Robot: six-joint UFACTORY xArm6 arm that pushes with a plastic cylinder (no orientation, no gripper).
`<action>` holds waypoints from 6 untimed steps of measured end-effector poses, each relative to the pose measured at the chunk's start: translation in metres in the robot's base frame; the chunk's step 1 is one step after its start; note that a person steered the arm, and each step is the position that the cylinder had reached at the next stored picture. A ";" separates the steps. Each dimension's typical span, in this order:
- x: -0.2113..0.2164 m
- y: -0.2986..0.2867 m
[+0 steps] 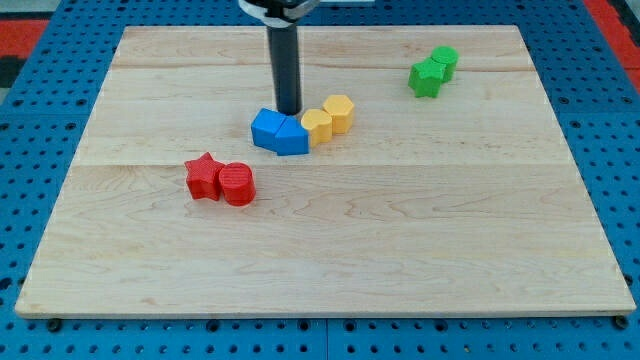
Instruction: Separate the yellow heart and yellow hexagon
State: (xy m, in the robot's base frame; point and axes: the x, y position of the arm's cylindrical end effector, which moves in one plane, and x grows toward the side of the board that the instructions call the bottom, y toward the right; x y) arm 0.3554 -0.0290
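Nothing's split yet: yellow heart (317, 125) and yellow hexagon (339, 112) sit touching just above bench (400, 250) centre, hexagon at the heart's 2 o'clock. My tip (289, 111) is at the heart's 10 o'clock, behind the blue blocks (279, 132). No jaws here, just a rod.

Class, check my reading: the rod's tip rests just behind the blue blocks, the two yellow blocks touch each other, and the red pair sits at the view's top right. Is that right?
Not quite. In the camera view the red star and red cylinder sit lower left; the green pair is top right. My tip behind the blue blocks and the touching yellow heart and yellow hexagon are correct.
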 end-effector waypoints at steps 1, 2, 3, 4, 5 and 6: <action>0.006 0.032; 0.024 0.039; 0.046 0.046; 0.056 0.029; 0.057 0.021; 0.075 0.021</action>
